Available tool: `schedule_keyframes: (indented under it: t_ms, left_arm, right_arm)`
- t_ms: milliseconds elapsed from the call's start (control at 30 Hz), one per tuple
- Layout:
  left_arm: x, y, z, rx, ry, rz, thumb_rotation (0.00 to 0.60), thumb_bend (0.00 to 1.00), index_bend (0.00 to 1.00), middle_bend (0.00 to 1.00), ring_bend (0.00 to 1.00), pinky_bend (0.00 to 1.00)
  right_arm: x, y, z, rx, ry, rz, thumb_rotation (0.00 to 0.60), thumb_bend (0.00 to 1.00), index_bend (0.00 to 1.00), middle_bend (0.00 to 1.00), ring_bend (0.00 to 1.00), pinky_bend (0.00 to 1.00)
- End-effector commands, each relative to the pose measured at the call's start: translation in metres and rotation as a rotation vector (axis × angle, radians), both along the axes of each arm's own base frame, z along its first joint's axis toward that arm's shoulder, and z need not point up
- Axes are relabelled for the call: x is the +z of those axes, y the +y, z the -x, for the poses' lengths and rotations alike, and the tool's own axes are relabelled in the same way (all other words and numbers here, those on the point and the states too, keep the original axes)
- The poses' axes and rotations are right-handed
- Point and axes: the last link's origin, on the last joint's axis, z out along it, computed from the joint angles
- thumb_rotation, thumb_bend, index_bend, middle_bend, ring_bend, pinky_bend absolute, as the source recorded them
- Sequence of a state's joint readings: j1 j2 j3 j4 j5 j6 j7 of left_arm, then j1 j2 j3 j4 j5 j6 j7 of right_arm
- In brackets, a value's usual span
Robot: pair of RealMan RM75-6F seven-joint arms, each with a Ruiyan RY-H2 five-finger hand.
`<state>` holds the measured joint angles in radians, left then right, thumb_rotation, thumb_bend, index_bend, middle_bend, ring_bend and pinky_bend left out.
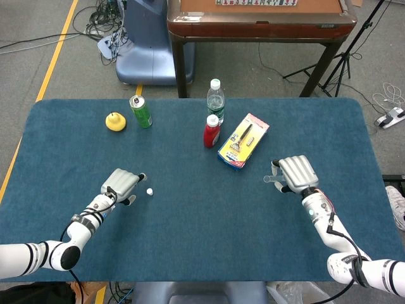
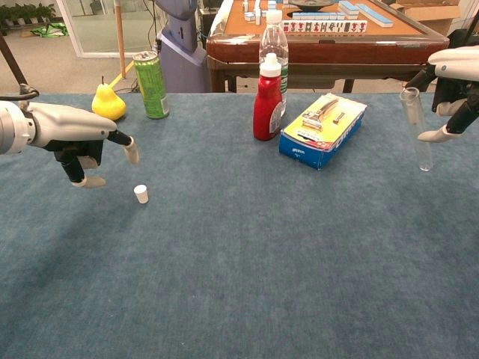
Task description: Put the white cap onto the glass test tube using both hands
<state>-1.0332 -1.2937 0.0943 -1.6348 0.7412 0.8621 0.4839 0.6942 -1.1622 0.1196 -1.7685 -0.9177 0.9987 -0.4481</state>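
- White cap [image 2: 141,194] stands loose on the tabletop [image 2: 247,247], just beside the left robot hand [image 2: 82,146], which holds nothing, fingers apart.
- Right robot hand [image 2: 453,93] grips the glass test tube [image 2: 417,127], raised and uncapped.
- Remaining: pick up cap, fit it.

Right hand [image 2: 456,82] partly beyond chest view's edge; grip on glass test tube [image 2: 416,127] unclear.

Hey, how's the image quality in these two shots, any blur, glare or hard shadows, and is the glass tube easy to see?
Head view: evenly lit, sharp, soft shadows only, but the glass test tube is barely discernible beside the right robot hand. Chest view: sharp too; the tube shows clearly as transparent with faint highlights, and the white cap stands out crisply on the blue table.
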Motion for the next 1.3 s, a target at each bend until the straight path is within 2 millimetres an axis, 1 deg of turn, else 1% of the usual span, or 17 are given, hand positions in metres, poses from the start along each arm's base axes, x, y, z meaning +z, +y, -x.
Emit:
schedule_keyframes:
  t_ms: [33,233,600,867,1300]
  left_arm:
    - [-0.010,0.002,0.004,-0.011,-0.017,-0.001,0.600,0.34,0.30,0.94,0.97,1.00]
    - [-0.025,0.005,0.006,-0.034,-0.023,-0.005,0.600,0.34,0.34,0.95,0.98,1.00]
    - [-0.040,0.005,0.001,-0.058,-0.032,-0.008,0.600,0.33,0.36,0.95,0.98,1.00]
    - [-0.047,0.005,0.001,-0.069,-0.033,-0.014,0.600,0.32,0.36,0.95,0.98,1.00]
    - [-0.052,0.007,0.003,-0.069,-0.036,-0.035,0.600,0.29,0.38,0.95,0.98,1.00]
  right_arm:
    - [0.001,0.000,0.001,-0.003,0.000,0.001,0.600,1.00,0.79,1.00,1.00,1.00]
    - [0.002,0.001,0.003,-0.011,0.004,0.002,0.600,1.00,0.79,1.00,1.00,1.00]
    - [0.000,0.001,0.006,-0.019,0.011,-0.003,0.600,1.00,0.79,1.00,1.00,1.00]
    - [0.000,0.001,0.007,-0.023,0.015,-0.006,0.600,1.00,0.80,1.00,1.00,1.00]
    - [0.000,0.002,0.009,-0.033,0.024,-0.011,0.600,1.00,0.80,1.00,1.00,1.00]
